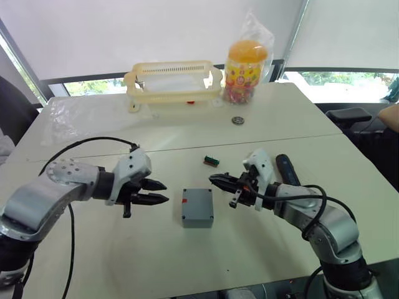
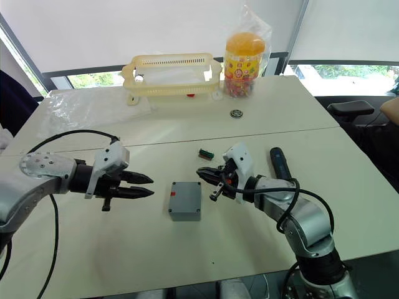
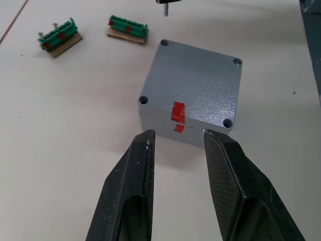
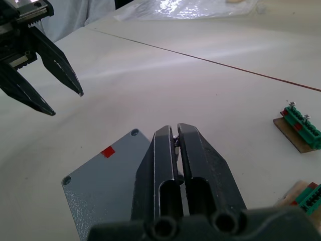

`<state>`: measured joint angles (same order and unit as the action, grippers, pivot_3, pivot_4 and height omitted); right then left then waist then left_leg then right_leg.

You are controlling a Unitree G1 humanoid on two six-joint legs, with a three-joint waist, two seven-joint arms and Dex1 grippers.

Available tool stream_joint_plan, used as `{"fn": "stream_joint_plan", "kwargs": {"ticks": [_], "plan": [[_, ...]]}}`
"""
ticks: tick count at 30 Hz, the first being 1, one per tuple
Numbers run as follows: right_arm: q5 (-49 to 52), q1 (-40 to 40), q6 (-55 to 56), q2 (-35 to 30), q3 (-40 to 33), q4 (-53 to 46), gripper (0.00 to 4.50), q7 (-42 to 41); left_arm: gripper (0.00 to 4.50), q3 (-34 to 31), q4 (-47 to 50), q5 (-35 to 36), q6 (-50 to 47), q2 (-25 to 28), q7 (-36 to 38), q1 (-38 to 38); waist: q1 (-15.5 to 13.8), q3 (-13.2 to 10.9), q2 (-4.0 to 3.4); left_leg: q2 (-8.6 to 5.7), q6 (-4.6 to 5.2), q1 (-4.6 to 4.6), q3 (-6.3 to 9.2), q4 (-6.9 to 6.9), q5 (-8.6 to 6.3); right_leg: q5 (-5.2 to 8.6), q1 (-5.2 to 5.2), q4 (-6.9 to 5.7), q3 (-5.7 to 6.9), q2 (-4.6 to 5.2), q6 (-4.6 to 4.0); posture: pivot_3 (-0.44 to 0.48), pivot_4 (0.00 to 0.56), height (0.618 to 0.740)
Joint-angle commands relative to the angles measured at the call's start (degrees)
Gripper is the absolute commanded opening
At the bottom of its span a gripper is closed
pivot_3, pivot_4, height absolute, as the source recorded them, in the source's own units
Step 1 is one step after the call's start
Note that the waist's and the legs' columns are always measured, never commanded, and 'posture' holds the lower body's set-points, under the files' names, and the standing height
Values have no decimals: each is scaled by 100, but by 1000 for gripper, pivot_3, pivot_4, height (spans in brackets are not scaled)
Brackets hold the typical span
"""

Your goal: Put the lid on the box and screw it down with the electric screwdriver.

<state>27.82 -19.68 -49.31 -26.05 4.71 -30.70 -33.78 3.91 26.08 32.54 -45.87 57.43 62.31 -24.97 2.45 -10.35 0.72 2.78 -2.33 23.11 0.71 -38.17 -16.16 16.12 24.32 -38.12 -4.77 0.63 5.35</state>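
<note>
Centrally in the head-camera frame, on a white table (image 1: pixel 93 261): grey box (image 2: pixel 186 217) with lid (image 3: pixel 198 83) seated on top, edges flush, an open screw hole at each of the four corners. Small red mark on the side facing frame left, one patch on lid rim, one just below on box wall.

Left of centre: left gripper (image 1: pixel 159 192) hovering just beside the box, clear of it, aimed at the red-marked side, two black fingers (image 3: pixel 135 175) parted by a narrow gap, holding nothing.

Right of centre: right gripper (image 1: pixel 215 179) hovering near the box's upper right corner, not touching, fingers pressed together on what looks like a tiny screw (image 3: pixel 165 6), hard to make out at the tips.

Further right, partly behind the right arm: screwdriver (image 1: pixel 287 169) lying flat on the table, untouched.

Just above centre: small green pieces (image 1: pixel 211 161). Upper middle: yellow basket (image 1: pixel 174 81), beside it a jar (image 1: pixel 245 71) with orange cap, and below the jar a small round disc (image 1: pixel 237 119).
</note>
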Motion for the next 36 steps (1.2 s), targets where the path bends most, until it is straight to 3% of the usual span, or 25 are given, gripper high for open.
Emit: {"fn": "stream_joint_plan", "kwargs": {"ticks": [1, 36], "plan": [[-76, 11, 234, -39, 85, -32, 68, -3, 1498, -6, 181, -55, 60, 36, -7, -6, 0, 0, 0, 0, 0, 0, 0, 0, 0, 0, 0, 0, 0, 0, 0, 0, 150, 740], [-645, 165, 837, -53, 589, 564, 68, -230, 1498, -14, 83, -67, -18, -163, -255, 59, -2, 0, 0, 0, 0, 0, 0, 0, 0, 0, 0, 0, 0, 0, 0, 0, 150, 740]]}}
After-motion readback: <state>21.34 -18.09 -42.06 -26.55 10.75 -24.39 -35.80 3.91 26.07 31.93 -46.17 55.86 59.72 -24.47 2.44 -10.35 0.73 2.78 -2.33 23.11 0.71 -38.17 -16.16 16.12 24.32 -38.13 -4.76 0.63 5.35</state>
